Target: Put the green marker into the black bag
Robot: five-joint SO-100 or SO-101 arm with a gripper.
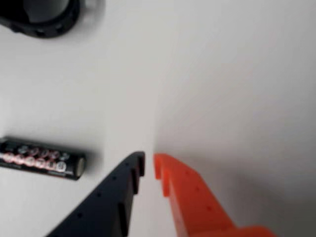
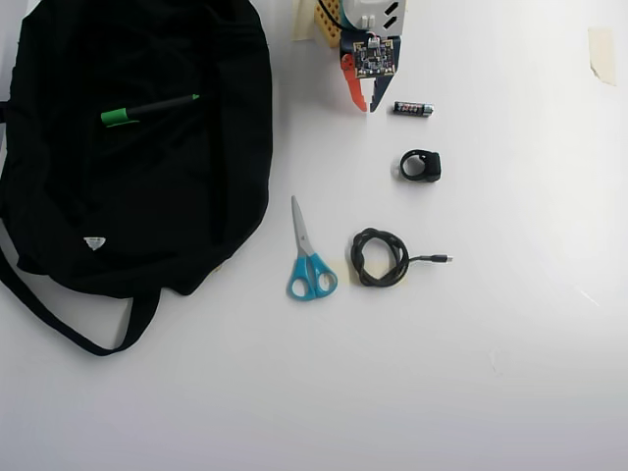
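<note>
Lying on floppy black bag (image 2: 59,226): slim green marker (image 2: 147,109).

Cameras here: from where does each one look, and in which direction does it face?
Wrist view: rides on the arm, facing down at the table past the gripper; battery to its left.
Overhead view: fixed above, looking straight down; the arm enters from the top edge; green marker lies on the black bag.
Both show gripper, battery.

The black bag (image 2: 147,196) is matt, floppy cloth. The gripper (image 1: 149,163) has 2 matt plastic fingers, 1 orange, 1 black. Beside the black finger lies a glossy battery (image 1: 42,159) on the smooth white table (image 1: 237,89).
</note>
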